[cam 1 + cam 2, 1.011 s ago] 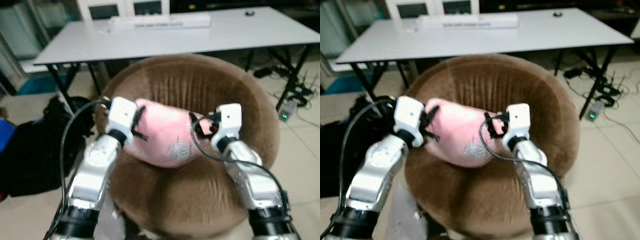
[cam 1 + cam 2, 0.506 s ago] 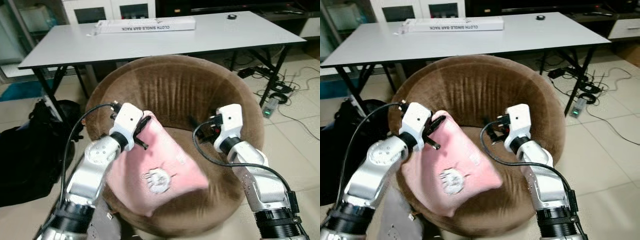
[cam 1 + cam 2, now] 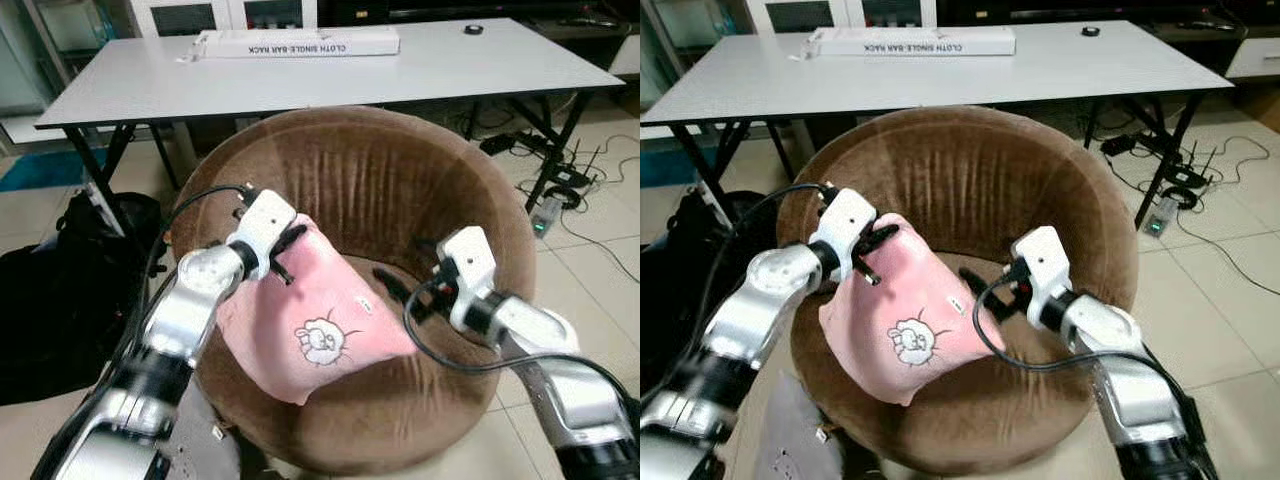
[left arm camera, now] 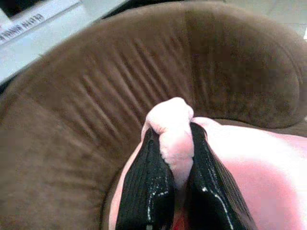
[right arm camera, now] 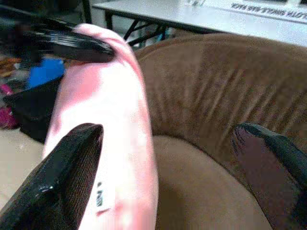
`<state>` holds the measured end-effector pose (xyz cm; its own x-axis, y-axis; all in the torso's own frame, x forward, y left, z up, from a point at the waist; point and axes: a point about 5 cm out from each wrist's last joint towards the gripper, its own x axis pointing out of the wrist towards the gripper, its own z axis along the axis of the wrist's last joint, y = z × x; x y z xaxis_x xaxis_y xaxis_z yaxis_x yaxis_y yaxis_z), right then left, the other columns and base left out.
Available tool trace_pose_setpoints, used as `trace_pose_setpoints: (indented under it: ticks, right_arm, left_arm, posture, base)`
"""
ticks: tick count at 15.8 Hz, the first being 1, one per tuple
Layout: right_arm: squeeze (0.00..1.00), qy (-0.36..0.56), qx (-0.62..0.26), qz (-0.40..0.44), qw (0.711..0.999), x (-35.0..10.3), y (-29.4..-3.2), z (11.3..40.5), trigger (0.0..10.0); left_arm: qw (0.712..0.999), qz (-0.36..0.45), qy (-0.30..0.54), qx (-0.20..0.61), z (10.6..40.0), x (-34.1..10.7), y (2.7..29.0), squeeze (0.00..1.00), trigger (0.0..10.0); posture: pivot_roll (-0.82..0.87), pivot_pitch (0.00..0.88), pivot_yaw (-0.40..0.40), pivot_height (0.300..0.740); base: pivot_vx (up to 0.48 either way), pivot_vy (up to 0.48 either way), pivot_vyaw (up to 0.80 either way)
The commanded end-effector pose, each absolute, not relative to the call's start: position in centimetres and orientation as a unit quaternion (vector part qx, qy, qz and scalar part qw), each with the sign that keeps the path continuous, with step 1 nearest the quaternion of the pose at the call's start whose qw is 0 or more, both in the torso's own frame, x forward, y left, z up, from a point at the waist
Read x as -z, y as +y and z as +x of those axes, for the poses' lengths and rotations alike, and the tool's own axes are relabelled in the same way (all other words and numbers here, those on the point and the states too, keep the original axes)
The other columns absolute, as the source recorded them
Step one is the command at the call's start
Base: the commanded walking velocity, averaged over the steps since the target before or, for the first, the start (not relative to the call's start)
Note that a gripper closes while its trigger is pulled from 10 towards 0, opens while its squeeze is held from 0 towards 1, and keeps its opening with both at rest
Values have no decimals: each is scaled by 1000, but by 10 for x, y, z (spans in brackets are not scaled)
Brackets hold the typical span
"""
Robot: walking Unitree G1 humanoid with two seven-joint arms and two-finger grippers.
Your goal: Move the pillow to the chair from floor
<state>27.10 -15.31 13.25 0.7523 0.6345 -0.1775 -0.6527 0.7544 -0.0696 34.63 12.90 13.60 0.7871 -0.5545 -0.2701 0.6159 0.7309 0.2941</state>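
Hanging item: pink pillow (image 3: 320,325), rabbit print facing up, held over the near-left part of the brown round chair (image 3: 400,170); its lower corner droops to the seat front, and whether it rests there cannot be told. Left tool (image 3: 285,250): fingers clamped on the pillow's top corner, so the cloth dangles from that one point. Right tool (image 3: 400,290): fingers spread wide, just beside the pillow's right edge, holding nothing, probably placed to steady or release. Far side: grey bench (image 3: 450,65) carrying a long white box (image 3: 300,42). Left of chair: black bag (image 3: 50,300) on floor. Judgement: placement nearly complete; left release remains.
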Motion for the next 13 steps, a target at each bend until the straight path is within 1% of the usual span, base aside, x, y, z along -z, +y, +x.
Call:
trace_pose_setpoints:
  ticks: [1, 2, 4, 5, 8, 9, 10, 13]
  right_arm:
    - [0, 80, -365, -68, 925, -133, -151, 263, 10000]
    - [0, 83, -370, -72, 922, -133, -150, 260, 10000]
    - [0, 93, -384, -75, 915, -133, -149, 246, 10000]
    - [0, 99, -392, -78, 911, -134, -146, 238, 10000]
    - [0, 101, -397, -75, 909, -135, -136, 229, 10000]
    - [0, 101, -396, -72, 910, -136, -133, 226, 10000]
    - [0, 102, -392, -68, 912, -137, -129, 225, 10000]
    - [0, 104, -389, -68, 913, -138, -127, 225, 10000]
  left_arm:
    - [926, 191, 96, 311, 353, -129, 138, 0, 10000]
    - [928, 196, 103, 300, 356, -125, 143, 0, 10000]
    - [941, 202, 109, 247, 367, -121, 157, 0, 10000]
    - [951, 200, 111, 210, 374, -123, 167, 0, 10000]
    - [963, 210, 103, 136, 386, -136, 186, 0, 10000]
    - [965, 220, 103, 100, 390, -143, 197, 945, 10000]
    - [962, 238, 119, 65, 391, -145, 211, 1000, 10000]
    - [957, 256, 134, 22, 389, -145, 229, 1000, 10000]
  posture:
    - [-42, 0, 31, 740]
    - [-47, 0, 31, 740]
    - [-97, 0, 37, 740]
    - [-112, 0, 39, 740]
    - [-156, 4, 46, 740]
    - [-162, 8, 46, 740]
    - [-170, 12, 47, 740]
    - [-173, 13, 42, 740]
  base:
    - [0, 0, 0]
    - [0, 0, 0]
    - [0, 0, 0]
    - [0, 0, 0]
    - [0, 0, 0]
    - [0, 0, 0]
    - [0, 0, 0]
    - [0, 0, 0]
